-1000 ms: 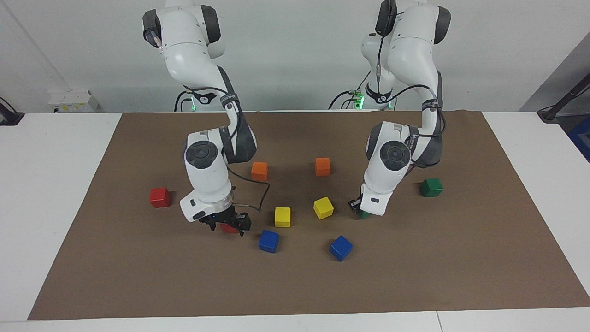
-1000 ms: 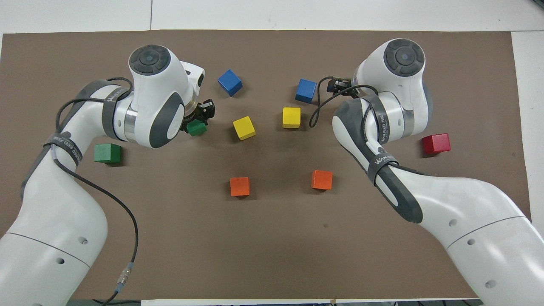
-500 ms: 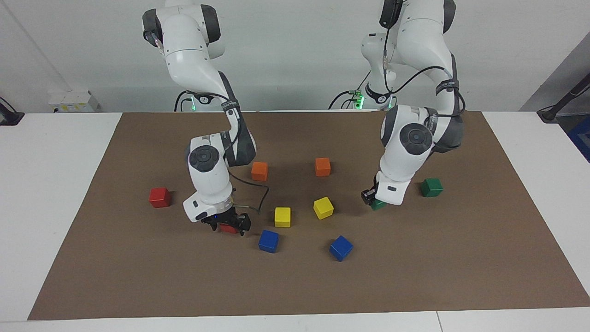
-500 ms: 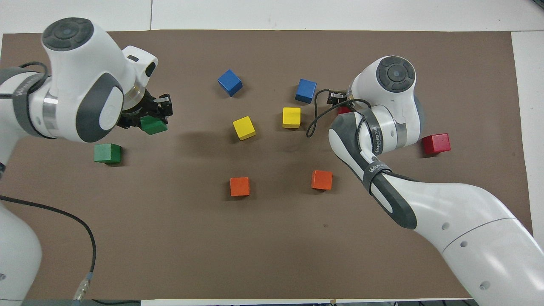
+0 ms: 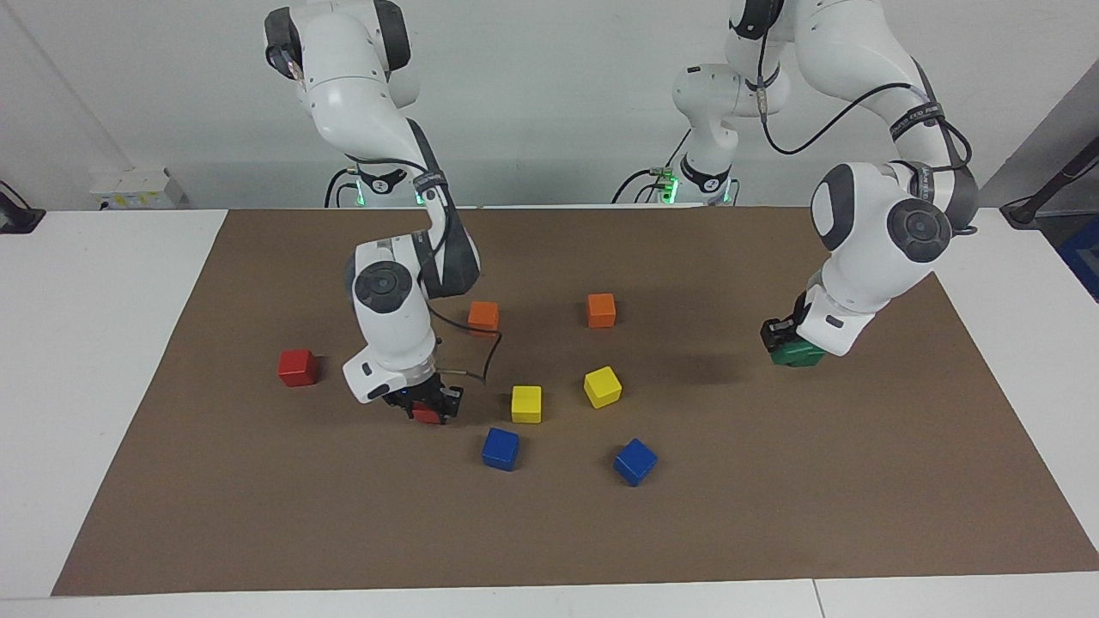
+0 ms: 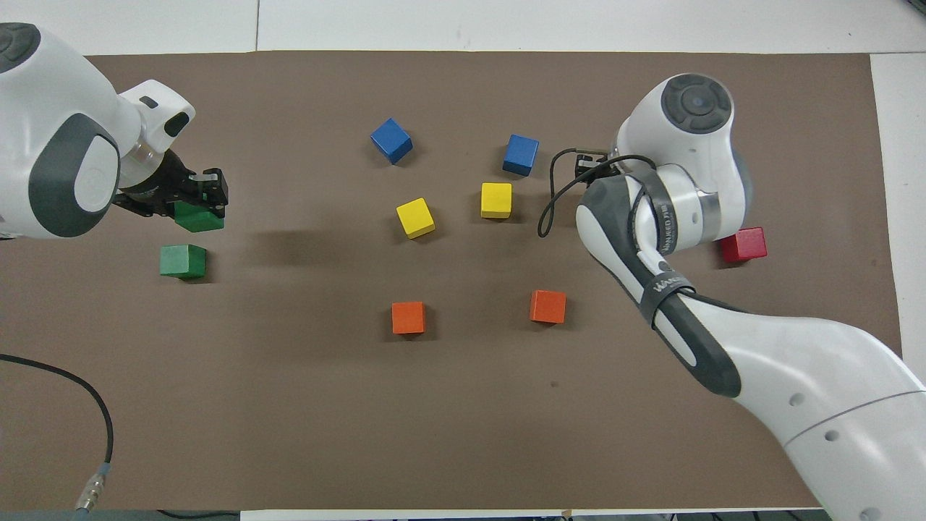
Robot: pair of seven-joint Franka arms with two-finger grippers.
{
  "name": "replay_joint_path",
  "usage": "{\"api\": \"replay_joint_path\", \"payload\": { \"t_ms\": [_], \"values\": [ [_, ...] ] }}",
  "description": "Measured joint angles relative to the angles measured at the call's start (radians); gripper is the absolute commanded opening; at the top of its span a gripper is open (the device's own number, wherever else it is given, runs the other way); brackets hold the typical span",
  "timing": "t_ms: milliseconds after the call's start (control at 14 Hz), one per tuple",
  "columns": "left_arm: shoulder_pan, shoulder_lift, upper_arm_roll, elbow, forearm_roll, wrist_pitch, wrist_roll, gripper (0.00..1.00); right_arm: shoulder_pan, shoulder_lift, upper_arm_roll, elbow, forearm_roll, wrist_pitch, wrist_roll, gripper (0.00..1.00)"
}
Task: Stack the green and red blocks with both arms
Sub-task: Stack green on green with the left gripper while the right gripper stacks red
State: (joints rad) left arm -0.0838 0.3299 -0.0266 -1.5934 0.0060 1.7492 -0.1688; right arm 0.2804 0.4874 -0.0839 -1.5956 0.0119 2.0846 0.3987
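Observation:
My left gripper [image 5: 792, 342] is shut on a dark green block [image 5: 804, 357], held in the air at the left arm's end of the mat. In the overhead view this held green block [image 6: 201, 219] hangs close to the second green block [image 6: 182, 260], which lies on the mat. My right gripper [image 5: 427, 403] is low over the mat, shut on a red block [image 5: 425, 416]. The overhead view hides that block under the right arm's wrist [image 6: 680, 181]. A second red block [image 5: 298, 367] lies on the mat toward the right arm's end, also visible as the red block [image 6: 743, 244] from overhead.
A brown mat [image 5: 258, 515] covers the table. Two orange cubes [image 5: 483, 318] [image 5: 601, 310] lie nearer the robots. Two yellow cubes [image 5: 526, 403] [image 5: 603, 386] and two blue cubes [image 5: 500, 448] [image 5: 635, 461] lie mid-mat, the yellow and blue ones close beside the right gripper.
The left arm has carried its green block toward its own end of the mat, up to the other green block. The right gripper has shut on the red block.

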Motion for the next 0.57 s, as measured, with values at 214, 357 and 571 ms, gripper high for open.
{"api": "replay_joint_path", "payload": {
  "t_ms": [214,357,571],
  "values": [
    [0.043,-0.006,0.001,-0.030,0.000,0.017,0.138,0.00,-0.110,-0.110,-0.005,0.037,0.000,-0.184,-0.179,0.00],
    [0.062,-0.016,0.001,-0.081,0.000,0.064,0.198,0.00,-0.186,-0.176,-0.005,0.033,0.000,-0.249,-0.287,0.00],
    [0.072,-0.034,0.003,-0.133,0.002,0.077,0.255,0.00,-0.263,-0.231,-0.005,-0.020,0.000,-0.272,-0.392,0.00]
  ]
}}
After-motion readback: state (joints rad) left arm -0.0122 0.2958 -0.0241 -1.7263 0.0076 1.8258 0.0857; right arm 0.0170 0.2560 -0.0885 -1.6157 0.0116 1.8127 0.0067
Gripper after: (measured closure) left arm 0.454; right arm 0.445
